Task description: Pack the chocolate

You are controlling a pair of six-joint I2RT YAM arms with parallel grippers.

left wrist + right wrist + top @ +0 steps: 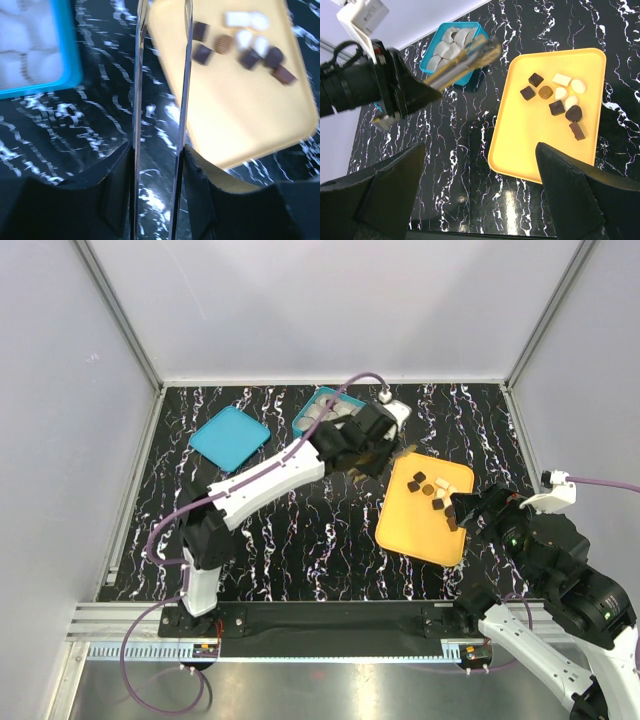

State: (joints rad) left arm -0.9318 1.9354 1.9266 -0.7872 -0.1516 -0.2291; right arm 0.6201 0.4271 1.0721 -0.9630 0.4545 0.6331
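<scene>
Ten chocolate pieces [556, 107], six dark, four pale, on one yellow tray [530, 145] ahead of wide-spread, empty right end effector [480, 145]; same tray ahead-right of half-spread, empty left end effector [164, 20].

A yellow tray [418, 532] lies right of centre on the black marbled table [300, 540]. At upper left rests a flat teal lid [230, 437]; right of it, a teal box [66, 45] holds what look like grey paper cups [447, 46]
</scene>
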